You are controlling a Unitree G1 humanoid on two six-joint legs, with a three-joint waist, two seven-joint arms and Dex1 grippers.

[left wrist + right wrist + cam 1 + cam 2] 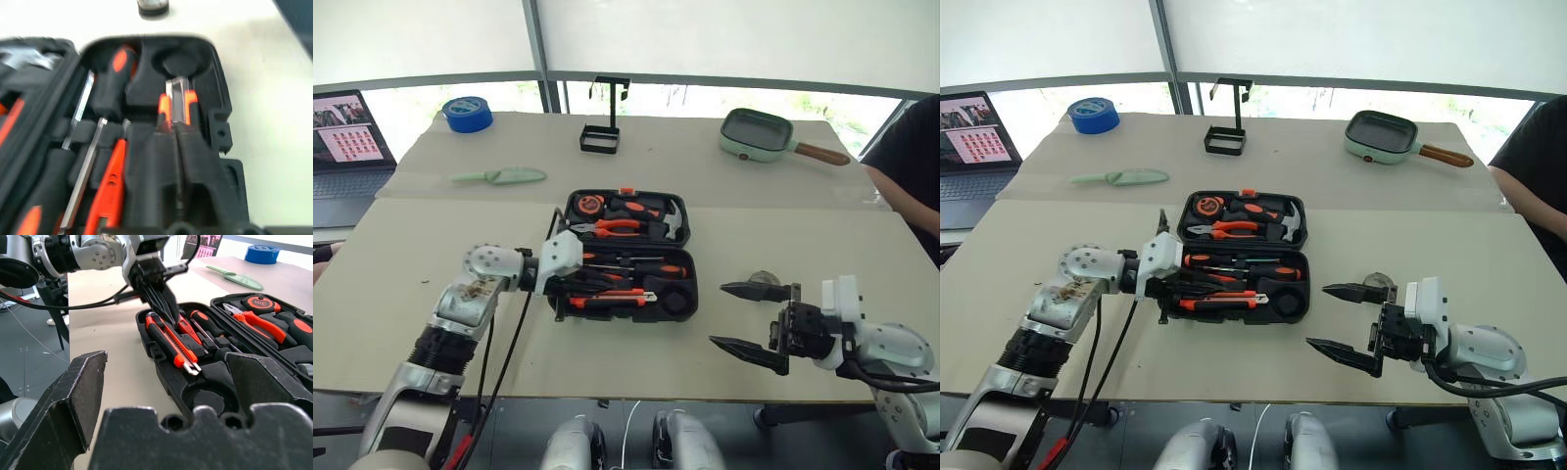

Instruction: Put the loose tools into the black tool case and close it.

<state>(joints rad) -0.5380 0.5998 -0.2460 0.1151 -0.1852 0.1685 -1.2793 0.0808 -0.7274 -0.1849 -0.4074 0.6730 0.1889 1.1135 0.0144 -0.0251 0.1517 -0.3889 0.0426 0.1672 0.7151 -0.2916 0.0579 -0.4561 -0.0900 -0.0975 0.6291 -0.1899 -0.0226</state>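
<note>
Nearest the robot, the right gripper point(744, 315) hung above the bare front part of the table point(401, 255), its two black fingers spread wide and holding nothing, a small dark tape roll point(765, 281) lying on the table just beyond it. No brand name could be read on any object, only "3m" on the tape measure in the case.

Left of that, the black tool case point(626, 257) lay open and flat at the middle of the table, its moulded slots showing. The left gripper point(164, 301) reached into the near half with its fingers pressed together, their tips down among the tools by the black-and-orange utility knife point(172, 343). Whether they pinched anything could not be told. Black-and-orange-handled screwdrivers point(641, 267) and a slim all-orange screwdriver point(108, 188) lay in the near half; orange-handled pliers point(612, 227) lay in the far half.

Further back lay a pale green knife point(499, 176), a black wire stand point(602, 127), a blue tape roll point(467, 114) and a green pan point(759, 135). An open laptop point(347, 147) sat at the far left.
</note>
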